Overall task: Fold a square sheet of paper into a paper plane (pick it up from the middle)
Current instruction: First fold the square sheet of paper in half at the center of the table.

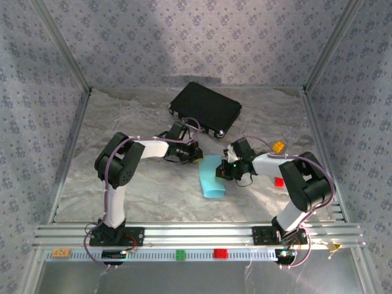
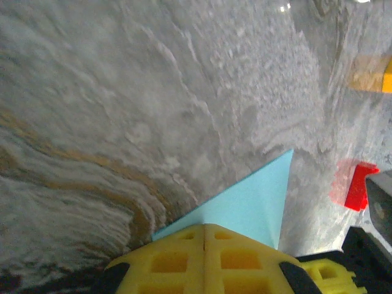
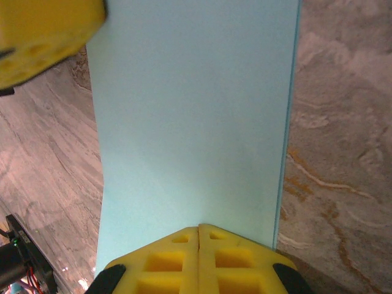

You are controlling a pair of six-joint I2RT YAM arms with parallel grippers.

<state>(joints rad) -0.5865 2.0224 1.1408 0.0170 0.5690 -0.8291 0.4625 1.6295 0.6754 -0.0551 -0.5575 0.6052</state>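
Right pincer (image 3: pixel 199 228) presses on narrow, folded light-blue sheet (image 3: pixel 190 122).

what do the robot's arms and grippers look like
Left arm and right arm: chunky black joint housings with white links between them, on black base plates. A purple cable loops along each. The left gripper and right gripper have bright yellow fingers moulded with square recesses, black at the outer corners. A small green light glows at the right wrist.
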